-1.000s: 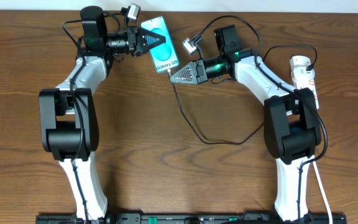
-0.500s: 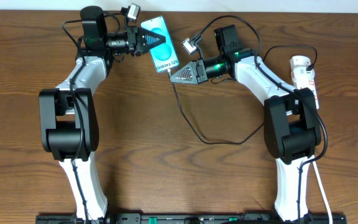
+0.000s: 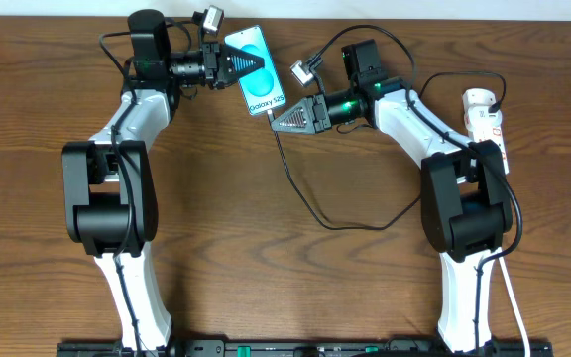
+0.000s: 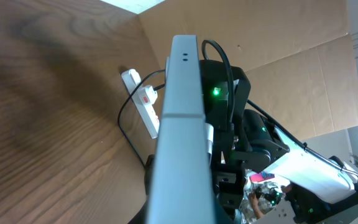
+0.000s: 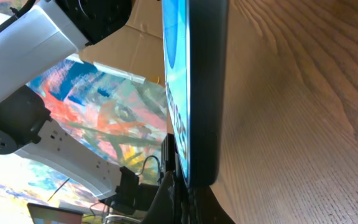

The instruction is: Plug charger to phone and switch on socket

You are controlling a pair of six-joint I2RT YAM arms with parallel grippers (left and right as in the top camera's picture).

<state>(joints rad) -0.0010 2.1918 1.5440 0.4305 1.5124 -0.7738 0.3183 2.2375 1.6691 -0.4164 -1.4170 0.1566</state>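
The phone (image 3: 256, 74), with its cyan-blue screen, is held off the table at the back centre, and my left gripper (image 3: 258, 65) is shut on its upper half. My right gripper (image 3: 278, 123) is shut on the plug tip of the charger (image 3: 284, 164), right at the phone's lower end. In the right wrist view the phone (image 5: 204, 93) shows edge-on, and the plug's joint with it is hidden. The left wrist view is split down the middle by the phone's grey side (image 4: 182, 124). The black cable loops over the table toward the white socket (image 3: 486, 117), which also shows as the socket (image 4: 143, 102).
The white power strip lies at the far right beside my right arm's elbow, with a white cord (image 3: 512, 297) trailing to the front. Cardboard walls (image 4: 291, 74) stand at the table's sides. The cable loop lies on the table's middle.
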